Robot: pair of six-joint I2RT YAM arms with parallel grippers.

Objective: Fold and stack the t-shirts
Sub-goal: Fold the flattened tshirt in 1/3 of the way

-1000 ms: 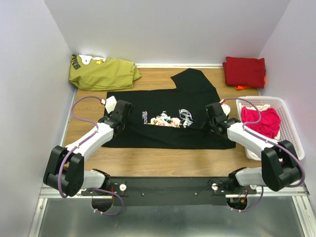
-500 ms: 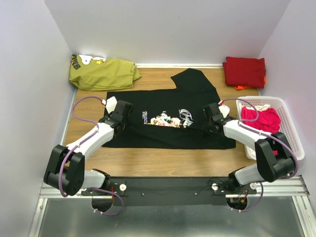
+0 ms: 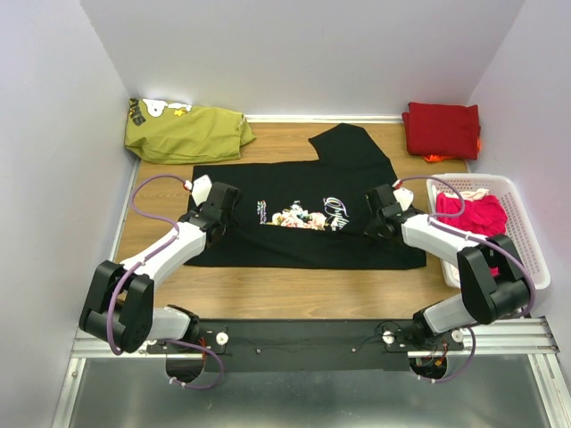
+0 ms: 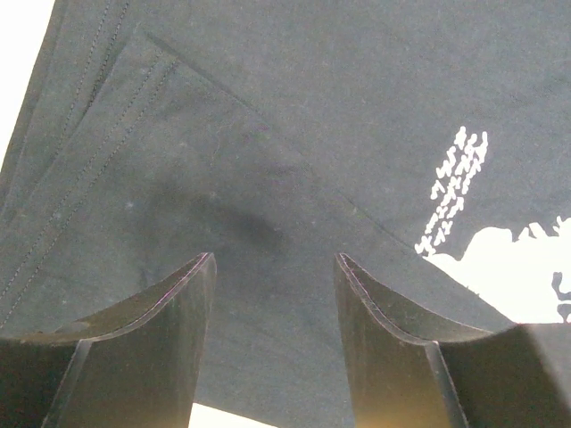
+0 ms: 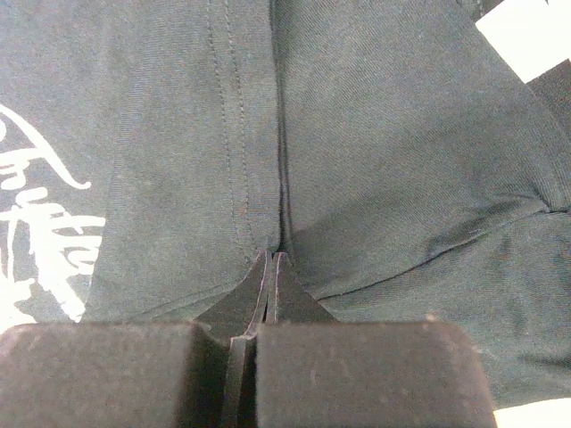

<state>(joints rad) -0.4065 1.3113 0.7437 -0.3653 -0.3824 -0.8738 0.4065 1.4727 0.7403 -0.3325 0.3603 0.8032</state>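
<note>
A black t-shirt (image 3: 303, 214) with a small multicoloured front print lies flat on the wooden table, one sleeve pointing to the back. My left gripper (image 3: 221, 198) is open just above the shirt's left part; in the left wrist view the gripper (image 4: 274, 259) has only black cloth (image 4: 268, 134) between its fingers. My right gripper (image 3: 379, 203) is at the shirt's right part. In the right wrist view it (image 5: 273, 257) is shut, pinching a raised ridge of the black cloth (image 5: 375, 134). A folded dark red t-shirt (image 3: 441, 130) lies at the back right. Bright pink t-shirts (image 3: 477, 218) lie in a basket.
A white plastic basket (image 3: 473, 180) stands at the right edge, beside my right arm. A crumpled olive-green shirt (image 3: 187, 132) lies at the back left corner. White walls close in the table on three sides. Bare wood shows in front of the black shirt.
My right gripper has shifted slightly left onto the shirt and its arm has swung in. My left gripper has barely moved.
</note>
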